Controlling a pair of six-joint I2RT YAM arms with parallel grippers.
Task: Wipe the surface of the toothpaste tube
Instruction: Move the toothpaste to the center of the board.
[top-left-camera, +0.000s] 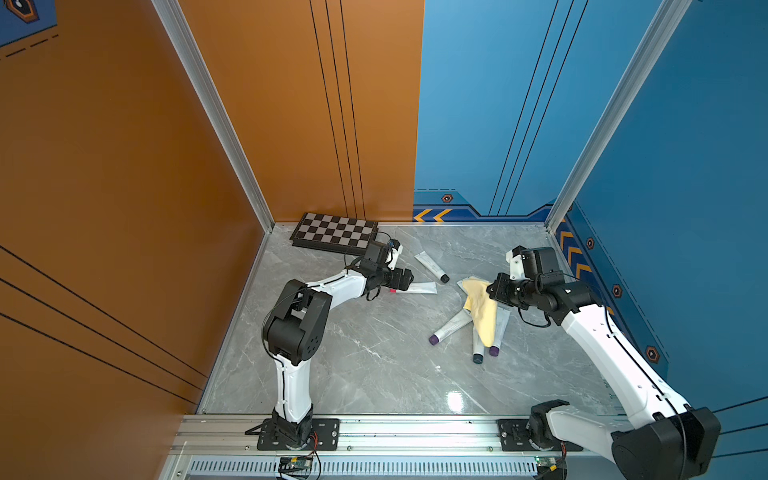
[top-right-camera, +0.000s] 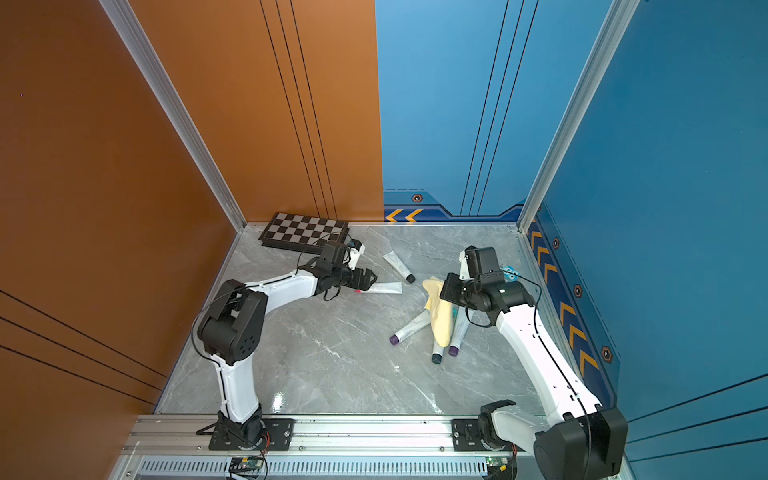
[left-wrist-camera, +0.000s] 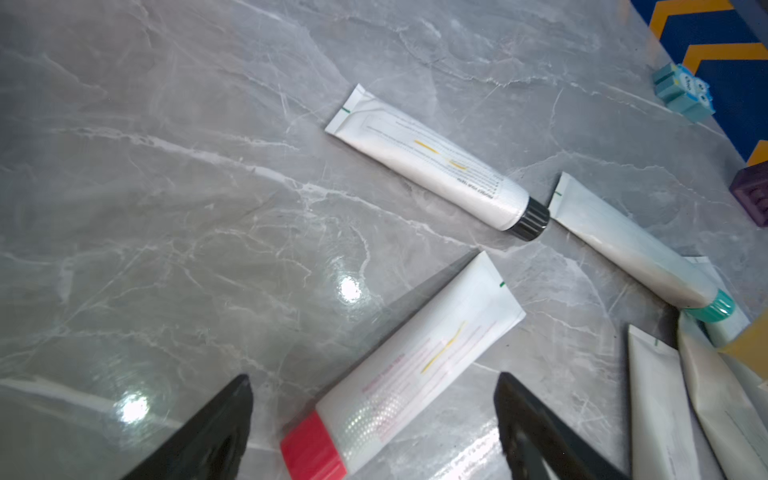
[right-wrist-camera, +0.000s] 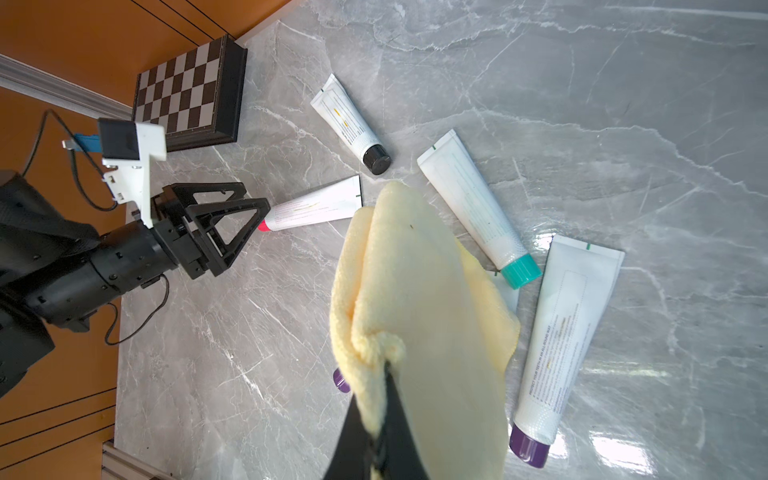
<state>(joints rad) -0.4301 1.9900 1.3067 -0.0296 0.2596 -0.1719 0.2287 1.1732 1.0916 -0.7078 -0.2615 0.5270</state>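
Marble tabletop (top-left-camera: 374, 374) lay open across the near half, chessboard (top-left-camera: 334, 235) blocked the far left corner, toothpaste tubes (top-left-camera: 453, 326) and yellow cloth (top-left-camera: 484, 316) cluttered the right.

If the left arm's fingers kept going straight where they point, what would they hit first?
Probably the red-capped toothpaste tube: it lies just ahead on the table, between the left gripper's open fingers, cap end nearest.

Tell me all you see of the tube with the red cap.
The red-capped tube is white, plastic-looking, with faint pink print, a yellow streak and a flat crimped end bearing a green mark. It lies on the grey table. Its cap end sits between the open fingers of the left gripper, which do not touch it.
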